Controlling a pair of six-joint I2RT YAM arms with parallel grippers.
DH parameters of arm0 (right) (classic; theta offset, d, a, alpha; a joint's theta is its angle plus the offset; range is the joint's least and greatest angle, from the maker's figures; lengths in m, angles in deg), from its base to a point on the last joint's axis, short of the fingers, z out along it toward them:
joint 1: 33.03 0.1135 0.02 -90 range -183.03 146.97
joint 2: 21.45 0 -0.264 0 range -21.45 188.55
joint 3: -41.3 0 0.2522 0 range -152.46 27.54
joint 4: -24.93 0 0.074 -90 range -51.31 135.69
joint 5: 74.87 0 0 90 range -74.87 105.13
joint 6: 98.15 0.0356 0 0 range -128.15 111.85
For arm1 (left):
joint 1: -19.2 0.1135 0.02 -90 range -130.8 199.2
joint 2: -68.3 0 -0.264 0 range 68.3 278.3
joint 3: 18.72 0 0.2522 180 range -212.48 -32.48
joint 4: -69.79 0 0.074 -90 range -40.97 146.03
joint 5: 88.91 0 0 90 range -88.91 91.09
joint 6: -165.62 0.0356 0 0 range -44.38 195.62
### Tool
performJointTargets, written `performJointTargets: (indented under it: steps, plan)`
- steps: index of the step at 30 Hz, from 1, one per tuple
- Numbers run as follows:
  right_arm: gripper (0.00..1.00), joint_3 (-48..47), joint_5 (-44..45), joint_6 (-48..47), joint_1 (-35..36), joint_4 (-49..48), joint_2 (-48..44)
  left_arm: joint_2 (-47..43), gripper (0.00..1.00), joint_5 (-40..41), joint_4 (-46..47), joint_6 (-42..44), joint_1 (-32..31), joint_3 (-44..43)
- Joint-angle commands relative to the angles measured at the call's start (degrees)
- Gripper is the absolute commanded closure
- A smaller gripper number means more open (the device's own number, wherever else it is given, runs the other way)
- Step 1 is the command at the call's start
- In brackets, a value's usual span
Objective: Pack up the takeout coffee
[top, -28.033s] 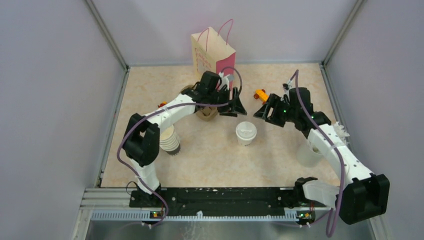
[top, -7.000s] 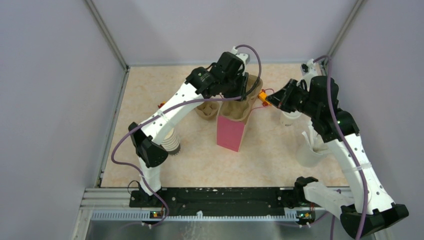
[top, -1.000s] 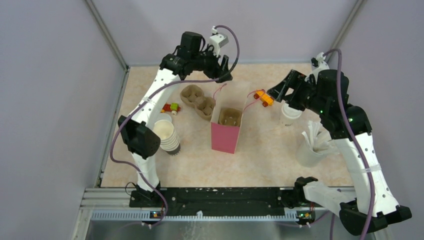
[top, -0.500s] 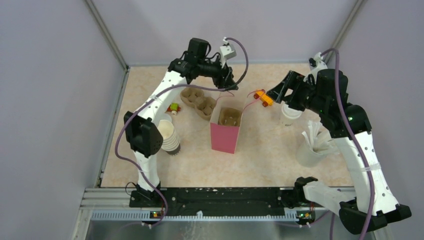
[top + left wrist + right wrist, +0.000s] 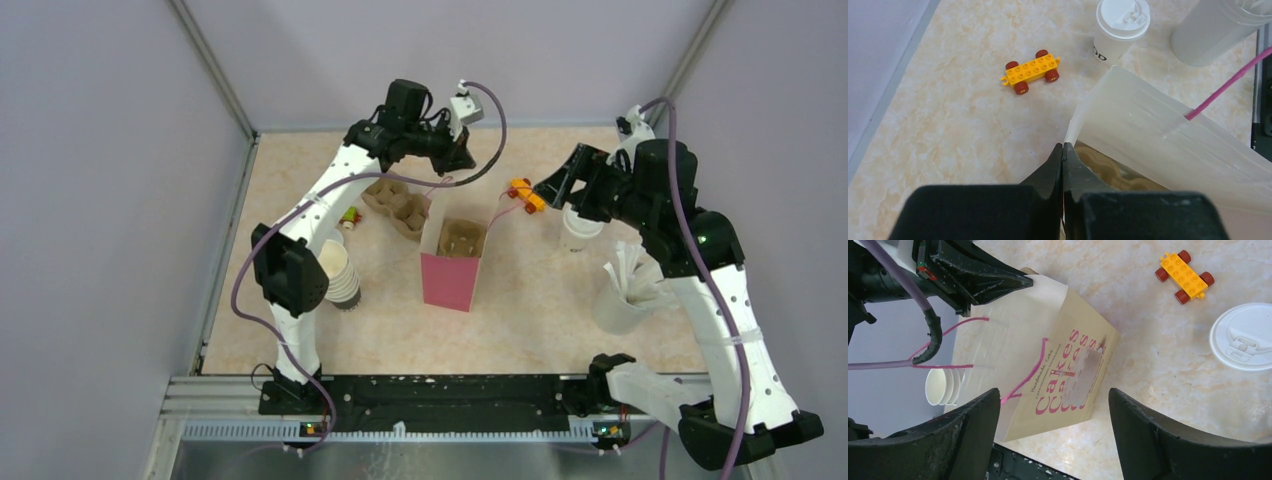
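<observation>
The lidded takeout coffee (image 5: pixel 580 232) stands upright beside the yellow toy car (image 5: pixel 527 193), outside the paper bag (image 5: pixel 450 280). My right gripper (image 5: pixel 1053 395) hovers spread near it, presumably to grasp. My left gripper (image 5: pixel 1063 146) is pressed together at the bag's rim corner, likely steadying its mouth; whether paper is caught, I cannot tell.
</observation>
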Motion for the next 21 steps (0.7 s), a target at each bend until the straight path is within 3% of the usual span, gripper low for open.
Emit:
performJointTargets:
  steps: [1, 7, 11, 21]
  plan:
    - [0.22, 0.69, 0.7, -1.38, 0.08, -0.98, -2.11, -4.39, 1.0, 5.39, 0.4, -5.14, -0.79, -1.16]
    - [0.18, 1.52, 0.94, -2.47, 0.07, -1.32, -1.23, -10.49, 1.0, 15.76, 3.38, -21.07, -1.11, 4.93]
    - [0.18, 1.03, 1.84, -2.62, 0.13, -1.85, -0.39, -14.35, 1.0, 22.83, 5.03, -37.92, -1.14, 8.6]
    - [0.17, 2.22, 2.97, -2.98, 0.13, -2.75, -0.77, -17.03, 1.0, 33.71, -0.97, -50.31, -4.32, 10.42]
